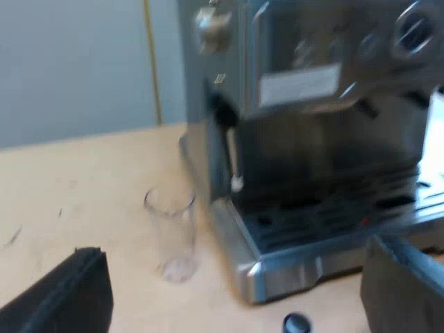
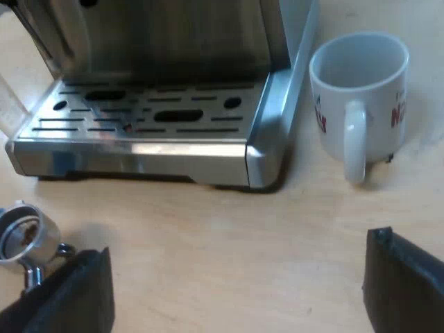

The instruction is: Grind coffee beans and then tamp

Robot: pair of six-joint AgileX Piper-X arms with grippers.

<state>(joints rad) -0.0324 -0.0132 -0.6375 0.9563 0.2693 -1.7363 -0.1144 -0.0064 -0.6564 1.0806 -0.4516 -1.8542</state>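
Observation:
The espresso machine (image 1: 305, 104) stands on a light wooden table, its steel drip tray (image 2: 146, 156) facing me. A clear measuring glass (image 1: 170, 232) stands upright on the table beside the machine's corner. The metal holder (image 2: 21, 236) lies loose on the table before the tray, basket up, with brown specks inside. A white mug (image 2: 361, 97) with red lettering stands by the tray's other corner. My left gripper (image 1: 236, 305) hovers open over the table near the glass, holding nothing. My right gripper (image 2: 236, 291) is open above the bare table before the tray.
A small dark round thing (image 1: 296, 323) lies on the table just before the tray's corner; I cannot tell what it is. A grey wall with a yellow line (image 1: 151, 62) rises behind the table. Bare wood (image 2: 229, 236) stretches between holder and mug.

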